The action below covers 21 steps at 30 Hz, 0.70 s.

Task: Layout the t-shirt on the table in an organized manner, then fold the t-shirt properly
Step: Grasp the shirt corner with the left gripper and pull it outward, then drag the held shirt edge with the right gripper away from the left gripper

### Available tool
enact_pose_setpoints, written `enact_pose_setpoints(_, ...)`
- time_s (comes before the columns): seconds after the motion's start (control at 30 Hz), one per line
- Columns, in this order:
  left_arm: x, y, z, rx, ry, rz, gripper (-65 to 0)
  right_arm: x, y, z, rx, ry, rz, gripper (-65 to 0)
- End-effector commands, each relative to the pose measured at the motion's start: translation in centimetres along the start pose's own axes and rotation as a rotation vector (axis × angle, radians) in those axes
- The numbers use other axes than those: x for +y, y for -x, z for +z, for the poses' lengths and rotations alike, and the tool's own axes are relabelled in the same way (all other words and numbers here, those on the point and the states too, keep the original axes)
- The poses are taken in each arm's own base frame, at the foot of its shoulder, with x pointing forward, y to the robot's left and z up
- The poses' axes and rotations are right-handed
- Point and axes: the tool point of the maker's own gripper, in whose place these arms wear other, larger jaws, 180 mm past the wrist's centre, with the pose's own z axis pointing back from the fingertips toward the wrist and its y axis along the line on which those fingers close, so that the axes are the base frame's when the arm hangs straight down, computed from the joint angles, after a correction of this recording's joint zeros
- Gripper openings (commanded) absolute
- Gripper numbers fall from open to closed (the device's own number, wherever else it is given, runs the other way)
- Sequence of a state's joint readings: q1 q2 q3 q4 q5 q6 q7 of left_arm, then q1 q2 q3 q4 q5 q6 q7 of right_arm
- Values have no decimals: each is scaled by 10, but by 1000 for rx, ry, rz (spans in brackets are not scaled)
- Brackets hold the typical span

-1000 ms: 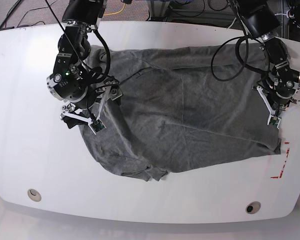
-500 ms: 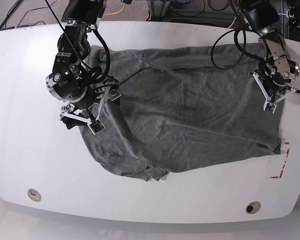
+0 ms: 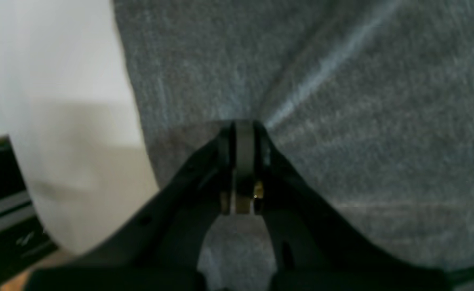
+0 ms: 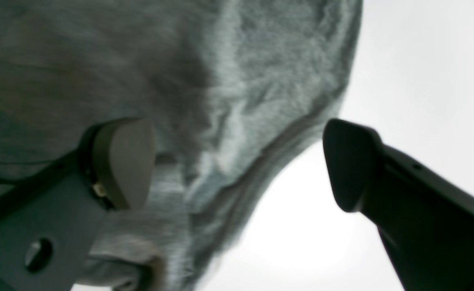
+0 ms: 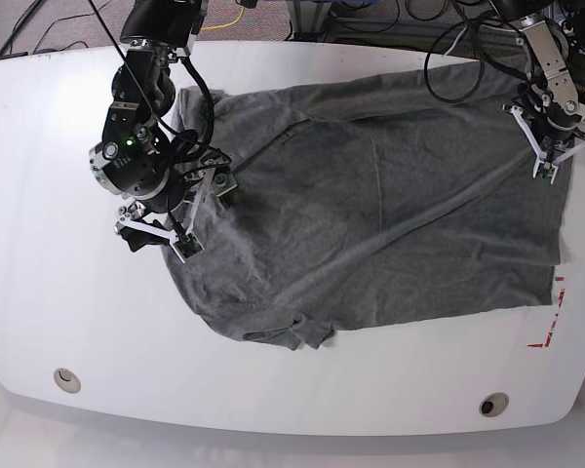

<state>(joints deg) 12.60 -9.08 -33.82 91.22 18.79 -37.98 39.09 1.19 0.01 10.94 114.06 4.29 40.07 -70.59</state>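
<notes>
The shirt [image 5: 370, 205] lies spread over the middle of the table [image 5: 39, 175], its bottom edge toward the near edge. The right gripper [image 5: 156, 232] stands wide open over the shirt's side. At the far corner, the left gripper [image 5: 551, 161] is clamped on the shirt's edge.

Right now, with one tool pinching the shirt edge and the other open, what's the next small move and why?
Probably close the right tool on the t-shirt edge between its open fingers. The left tool is shut on the far edge with a taut crease running across the cloth, while the right side lies rumpled on the table; gripping both ends lets the arms spread it flat.
</notes>
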Motion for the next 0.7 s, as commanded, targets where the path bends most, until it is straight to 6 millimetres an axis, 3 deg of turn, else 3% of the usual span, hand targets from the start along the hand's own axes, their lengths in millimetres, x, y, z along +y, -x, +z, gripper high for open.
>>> enact_pose_setpoints(0.0,2,20,5,68,-9,-21,-649,-6,-14,6,-49,20,8,-21)
enact_pose_setpoints(0.1,4,21,10,66,-21,-28,-649,-6,-14,6,-49,20,8,-21)
enact_pose_setpoints(0.23,11,9,18,33,-49,-39,-649,-7,-15,6,-52,22,9,-21)
enact_pose_setpoints(0.43,17,-26,38,-66,-107,-46,-646,-7,-20,6,-62,24,12,-21)
enact_pose_setpoints(0.67,36,-74,55,-188,-174,-27,-646,-24,-47,10,-120,62,26,-22)
